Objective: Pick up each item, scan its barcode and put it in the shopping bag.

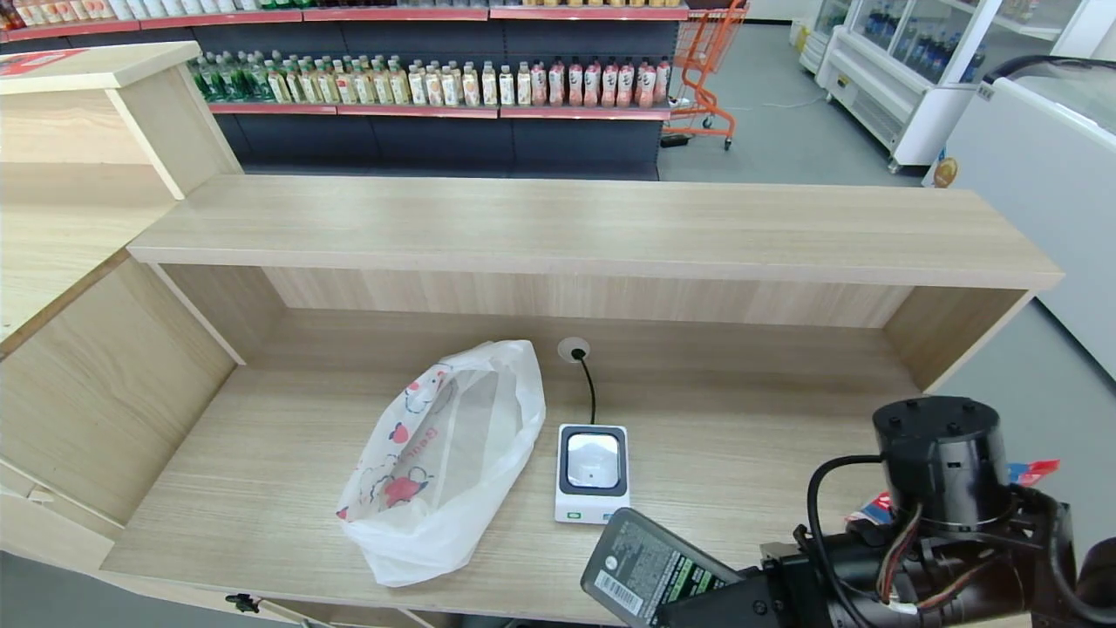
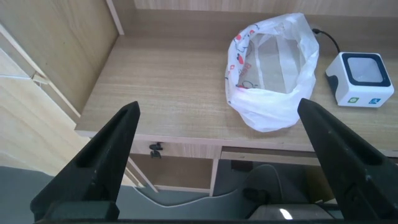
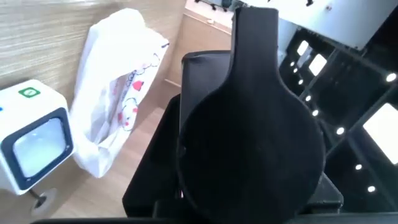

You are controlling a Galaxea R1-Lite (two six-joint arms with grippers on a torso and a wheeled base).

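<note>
A white, thin plastic shopping bag with red cartoon prints (image 1: 445,462) lies slumped on the light wooden table (image 1: 741,419), left of centre, and the wood grain shows through its film; whether anything is inside cannot be told. Just beside it on the right stands a small white barcode scanner with a dark-framed glass window (image 1: 593,471), window facing up, its black cable running back to a round hole in the table. The task's thing in hand is a flat dark grey pouch (image 1: 641,563) – its printed back faces the head camera, with fine white print, a green strip and a white barcode label at its lower left corner. It is held tilted at the table's front edge, just in front of the scanner. The right gripper (image 1: 711,600) reaches in from the right with the arm lying low along the front edge, its fingers clamped on the pouch's right end. Behind that arm, red and blue packets (image 1: 1033,472) show, mostly hidden. The left gripper (image 2: 219,109) hangs off the table's front left corner – its black fingers (image 2: 106,162) are spread wide apart and pointed toward the bag.
</note>
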